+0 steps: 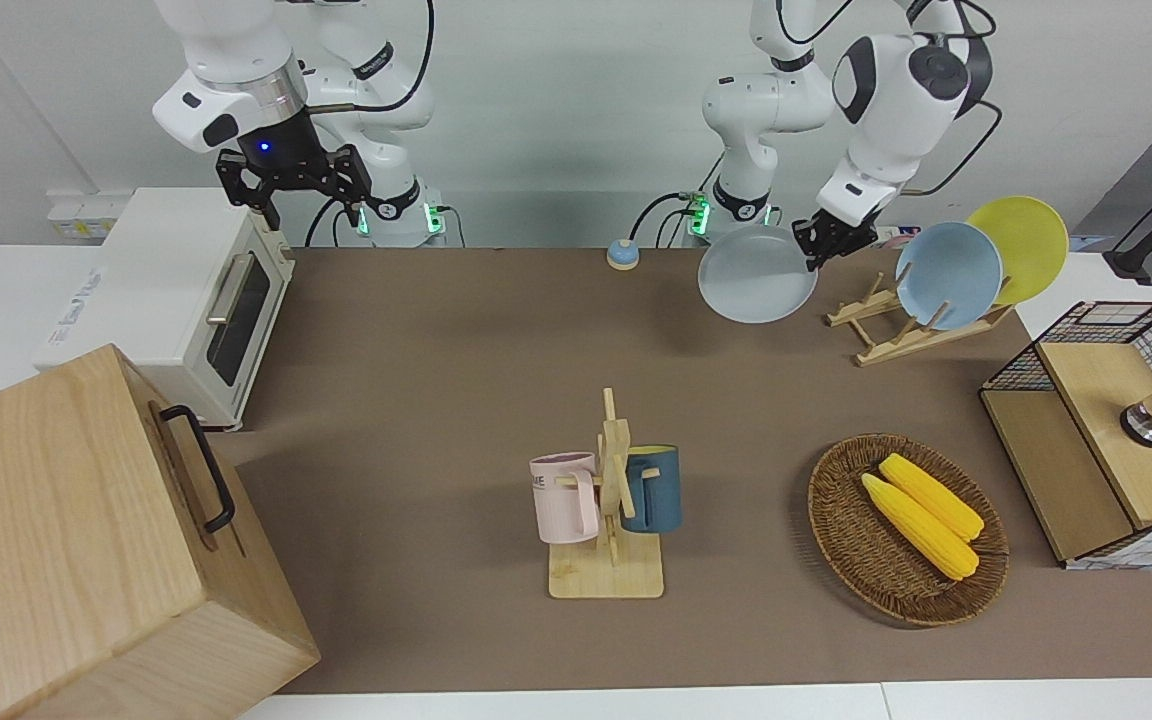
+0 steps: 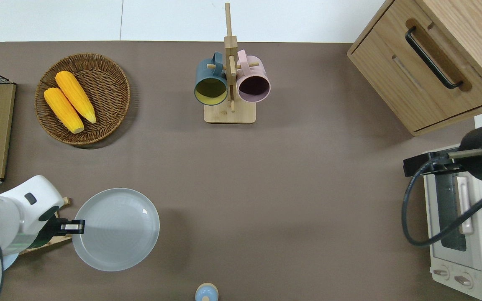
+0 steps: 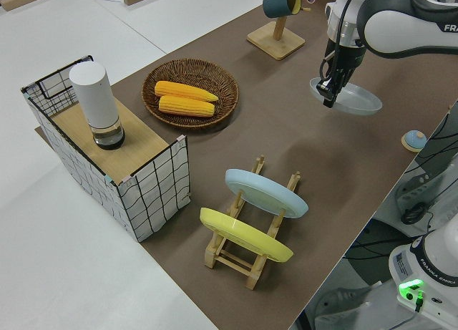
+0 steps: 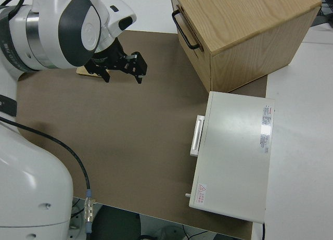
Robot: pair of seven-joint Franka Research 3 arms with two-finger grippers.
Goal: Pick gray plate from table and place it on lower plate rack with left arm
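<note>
Left end effector (image 2: 73,226) is clamped on the rim of the gray plate (image 2: 116,229), and the plate is up off the bench (image 2: 291,200), carried roughly level in the air beside the lower plate rack (image 1: 876,322). So the pick looks done; the placing is all that's left. On the rack, the light blue plate (image 1: 948,275) and the yellow plate (image 1: 1021,245) fill the slots at the end away from the gray plate, while the pegs at its low end look free. To my eye the plate must tip up on edge and travel over those pegs before release. Right arm is parked, its end effector (image 1: 293,185) spread wide.
</note>
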